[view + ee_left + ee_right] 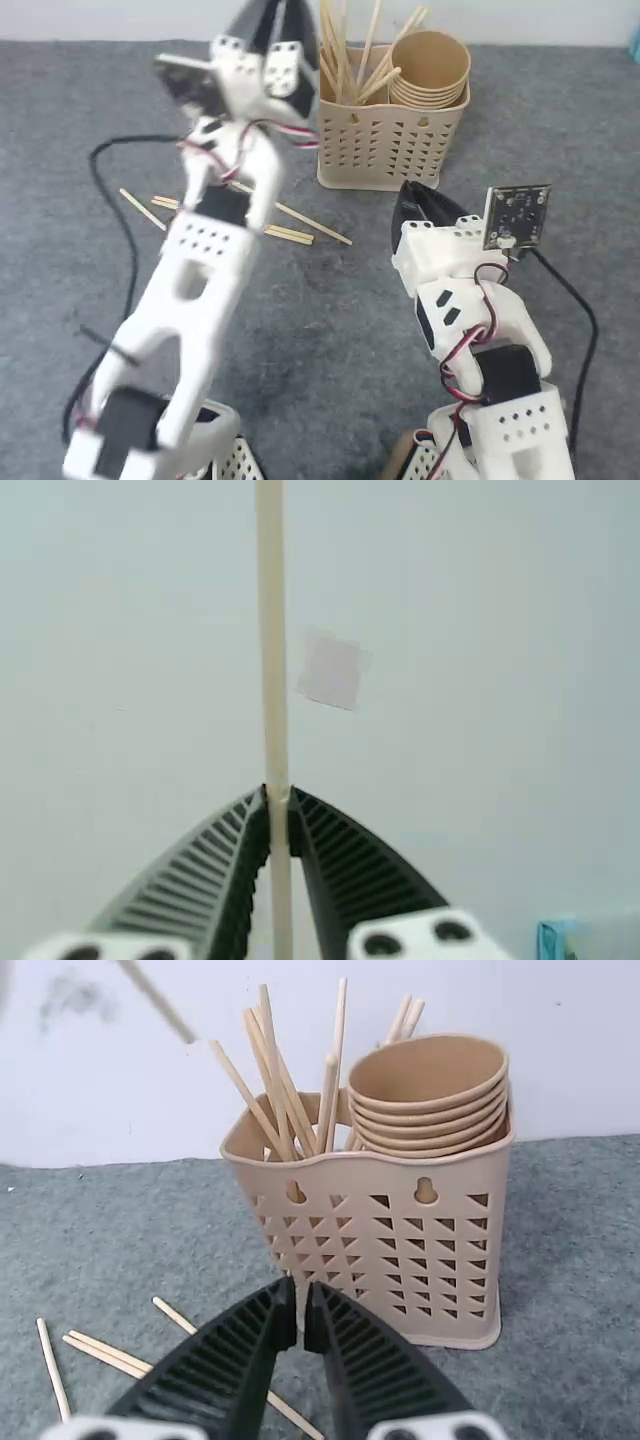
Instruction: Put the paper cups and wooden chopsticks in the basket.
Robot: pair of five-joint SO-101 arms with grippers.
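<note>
Left gripper (278, 810), clamped on one pale wooden chopstick (270, 630), hangs high beside the beige perforated plastic basket (385, 150), the stick's long axis running straight out past its jaws. The basket's opening appears to lie just below, toward the right arm. Roughly six nested brown paper cups (432, 62) sit inside. At least four loose chopsticks (290, 234) lie on the grey mat (330, 330). The right gripper (300, 1295), pinched shut on nothing, faces the basket.

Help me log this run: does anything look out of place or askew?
Yes: several loose chopsticks lie scattered at odd angles on the mat beside the basket, not in it with the paper cups. The left pincer is shut on one more chopstick.
</note>
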